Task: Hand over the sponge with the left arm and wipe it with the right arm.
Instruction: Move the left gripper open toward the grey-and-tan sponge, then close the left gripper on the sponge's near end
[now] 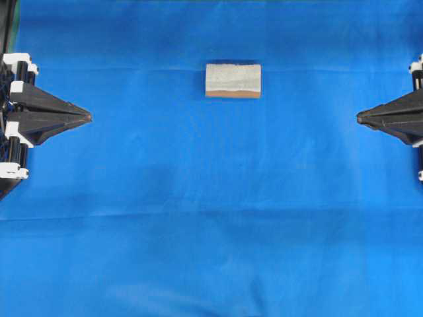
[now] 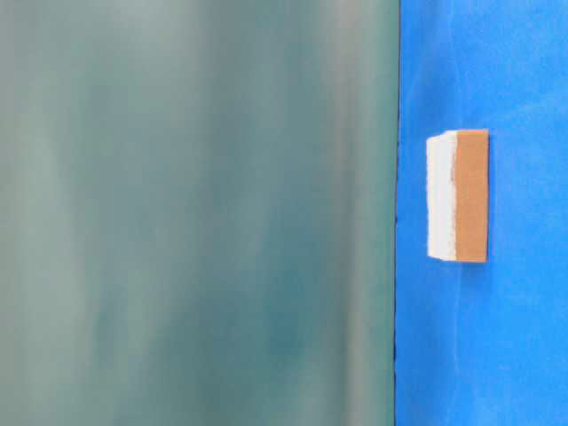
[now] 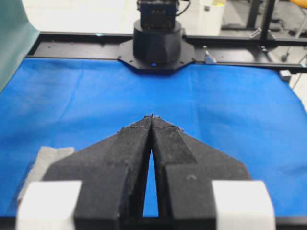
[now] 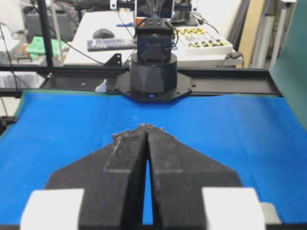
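Observation:
The sponge lies flat on the blue cloth at upper centre, whitish-grey fuzzy face up over a thin tan layer. From table level the sponge shows its white and tan side. A grey corner of the sponge peeks in at the left of the left wrist view, and a small grey bit of the sponge shows at the lower right of the right wrist view. My left gripper rests at the left edge, shut and empty. My right gripper sits at the right edge, tips together, holding nothing. Both are far from the sponge.
The blue cloth covers the whole table. A teal backdrop fills most of the table-level view. Each wrist view faces the opposite arm's black base on a black rail. Beyond the rail stands a cluttered desk.

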### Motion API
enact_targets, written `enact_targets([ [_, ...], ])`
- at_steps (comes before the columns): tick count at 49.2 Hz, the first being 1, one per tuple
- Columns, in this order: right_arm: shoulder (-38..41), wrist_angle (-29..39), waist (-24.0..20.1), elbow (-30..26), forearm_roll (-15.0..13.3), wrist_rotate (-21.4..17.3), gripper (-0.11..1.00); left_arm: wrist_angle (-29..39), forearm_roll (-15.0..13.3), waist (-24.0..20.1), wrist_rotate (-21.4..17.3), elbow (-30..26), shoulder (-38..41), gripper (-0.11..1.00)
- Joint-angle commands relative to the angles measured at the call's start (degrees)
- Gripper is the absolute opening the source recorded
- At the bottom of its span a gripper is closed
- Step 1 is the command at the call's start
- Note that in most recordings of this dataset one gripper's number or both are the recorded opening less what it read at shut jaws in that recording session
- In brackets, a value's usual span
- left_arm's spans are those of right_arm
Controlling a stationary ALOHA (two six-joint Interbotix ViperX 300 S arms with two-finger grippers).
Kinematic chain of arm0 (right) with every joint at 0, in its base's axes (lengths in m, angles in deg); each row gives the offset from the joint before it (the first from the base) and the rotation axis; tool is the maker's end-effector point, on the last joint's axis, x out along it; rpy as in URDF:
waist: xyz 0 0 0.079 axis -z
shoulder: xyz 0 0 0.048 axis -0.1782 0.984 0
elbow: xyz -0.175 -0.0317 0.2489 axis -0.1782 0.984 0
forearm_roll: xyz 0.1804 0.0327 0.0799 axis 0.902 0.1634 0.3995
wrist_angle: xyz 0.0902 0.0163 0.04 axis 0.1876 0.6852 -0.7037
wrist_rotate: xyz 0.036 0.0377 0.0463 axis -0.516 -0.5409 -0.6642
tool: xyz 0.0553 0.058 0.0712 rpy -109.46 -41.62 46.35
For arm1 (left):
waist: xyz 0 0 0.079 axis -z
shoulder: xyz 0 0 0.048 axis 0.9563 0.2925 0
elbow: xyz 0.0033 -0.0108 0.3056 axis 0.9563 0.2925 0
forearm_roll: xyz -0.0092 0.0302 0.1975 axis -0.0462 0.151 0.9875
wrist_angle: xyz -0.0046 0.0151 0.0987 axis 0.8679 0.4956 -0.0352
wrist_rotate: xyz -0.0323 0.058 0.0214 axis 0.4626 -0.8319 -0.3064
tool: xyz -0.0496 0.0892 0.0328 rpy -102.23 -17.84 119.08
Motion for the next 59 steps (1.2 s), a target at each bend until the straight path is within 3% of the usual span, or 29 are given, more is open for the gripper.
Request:
enact_targets([
  [1,0.44,-0.35,0.00,-1.49,0.09,0.18,0.00,-0.88,-1.05,-0.62,-1.32,-1.49,1.14,0.00],
  [15,1.32,1.23,1.05,-1.93,0.00,0.44,0.00,-4.22,-1.05,-3.69,-6.33,-2.37,5.10,0.00],
  [32,2.20,1.85,1.85,-2.29,0.00,0.35,0.00,-9.40,-1.14,-11.69,-7.29,-6.42,22.24,0.02],
  [36,2.37,1.76,1.85,-2.37,0.00,0.35,0.00,-9.14,-1.14,-13.01,-7.82,-8.96,27.86,0.19],
  [45,2.81,2.37,1.85,-2.29,0.00,0.18,0.00,-9.05,-1.14,-15.47,-10.55,-13.89,39.46,0.73],
  [48,2.81,2.72,1.85,-2.29,0.00,0.18,0.00,-9.05,-1.14,-16.26,-10.90,-15.82,43.59,0.86],
  [51,2.90,2.81,1.85,-2.29,0.00,0.18,0.00,-9.05,-1.05,-16.88,-11.60,-17.84,47.46,0.93],
  [59,3.34,2.81,1.85,-2.29,0.00,0.18,0.00,-9.14,-1.05,-17.58,-12.22,-22.94,56.87,0.94],
])
